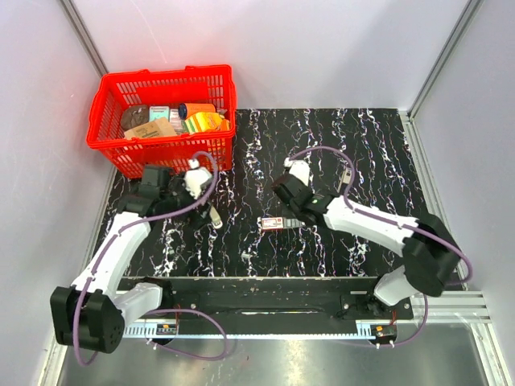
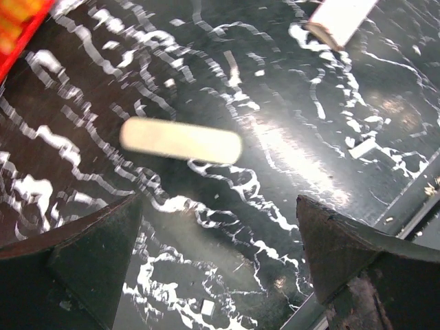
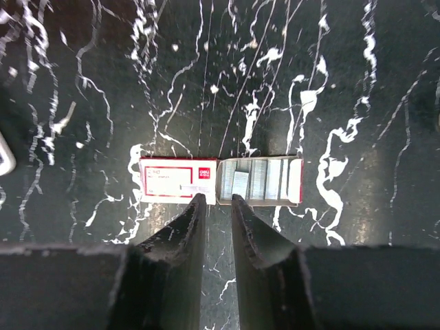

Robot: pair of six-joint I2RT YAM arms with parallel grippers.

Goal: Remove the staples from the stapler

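A short pale beige stapler lies flat on the black marbled mat, blurred in the left wrist view; from above the stapler lies just right of my left gripper (image 1: 199, 189). That left gripper (image 2: 220, 206) is wide open and empty, and the stapler lies just ahead of its jaws. My right gripper (image 1: 286, 209) hovers at the near edge of the red-and-white packet (image 3: 179, 180). The right gripper (image 3: 218, 199) has a narrow gap between its jaws with only mat showing there.
The packet's open tray (image 3: 260, 180) holds several rows of staples; from above the packet (image 1: 273, 223) lies mid-mat. A red basket (image 1: 173, 157) of goods stands at the back left. A white object (image 2: 340, 17), probably that packet, shows far ahead of the left gripper.
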